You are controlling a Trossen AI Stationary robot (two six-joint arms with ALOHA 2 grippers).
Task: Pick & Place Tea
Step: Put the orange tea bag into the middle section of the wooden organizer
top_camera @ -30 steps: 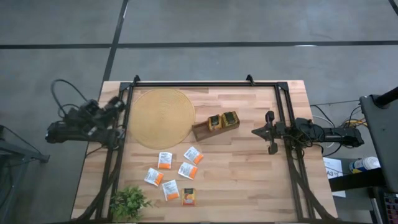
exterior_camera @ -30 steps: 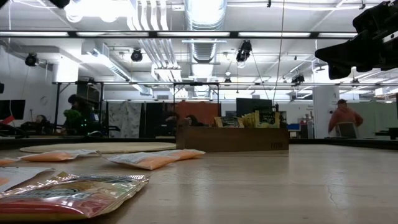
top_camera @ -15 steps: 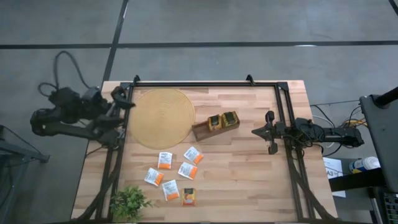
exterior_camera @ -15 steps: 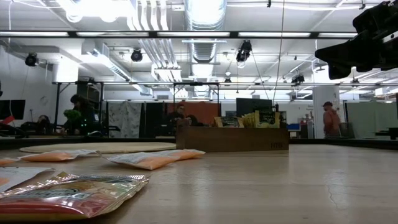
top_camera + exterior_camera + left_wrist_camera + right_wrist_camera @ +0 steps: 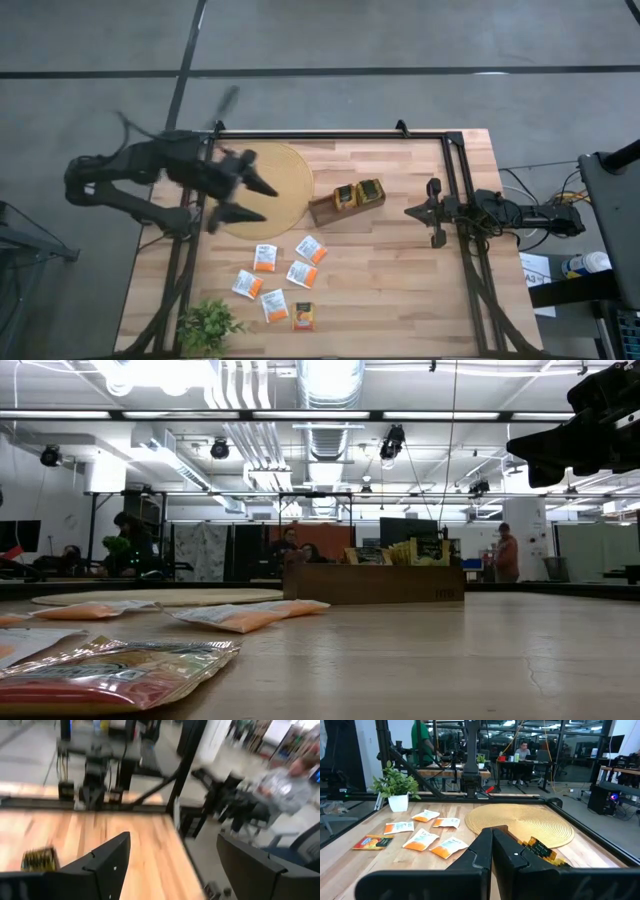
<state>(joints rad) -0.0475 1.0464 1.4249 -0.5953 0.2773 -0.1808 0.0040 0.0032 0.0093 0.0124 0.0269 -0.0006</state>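
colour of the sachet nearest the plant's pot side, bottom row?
White-and-orange sachet, unlike the orange-red one; clearest in the high view.

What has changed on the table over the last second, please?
The left arm has swung in from beyond the table's left edge, and its tool, now open and empty, sits over the round woven mat. The right tool stays shut at the right side. The six loose tea sachets, wooden tray and plant have not moved.

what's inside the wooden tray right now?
The wooden tray holds two stacks of dark green/yellow tea sachets, standing on edge at one end. The rest looks empty from above; the tray floor under the stacks is covered.
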